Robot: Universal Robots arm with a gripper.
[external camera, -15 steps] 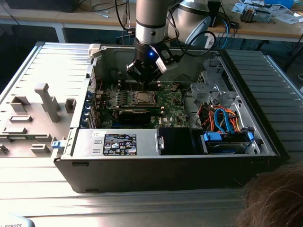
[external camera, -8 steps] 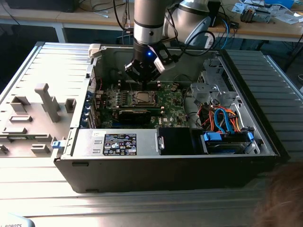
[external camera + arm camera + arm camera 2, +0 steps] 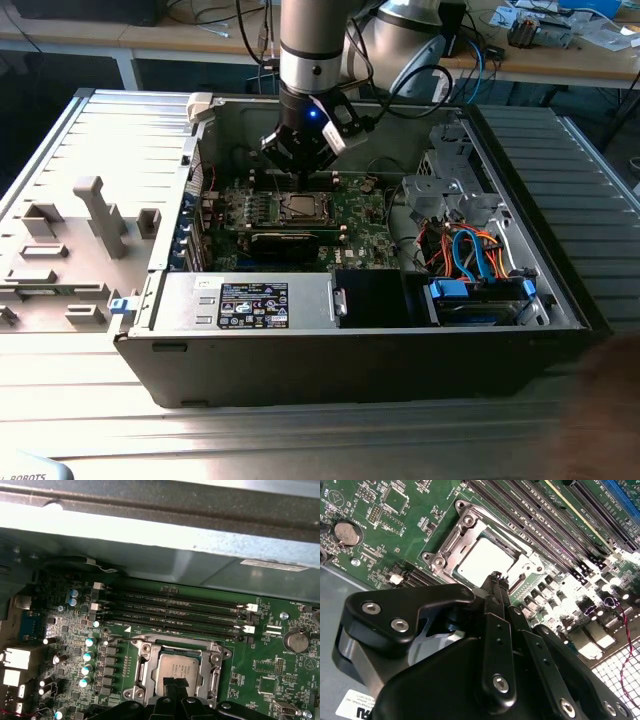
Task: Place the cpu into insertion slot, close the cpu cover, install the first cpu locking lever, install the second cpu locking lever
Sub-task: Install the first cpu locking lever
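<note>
Inside the open case (image 3: 560,300), far side of the board (image 3: 360,215), my gripper (image 3: 174,684) hangs right over the socket (image 3: 451,542), fingers pinched narrow with nothing between them. In both wrist views I see the cpu (image 3: 176,670) seated in the socket, cover (image 3: 146,666) down flat around it. Memory slots (image 3: 175,612) run just beyond.

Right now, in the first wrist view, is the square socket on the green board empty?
No: the silver-grey square cpu already lies in the insertion slot, with the silvery cpu cover framing it.
</note>
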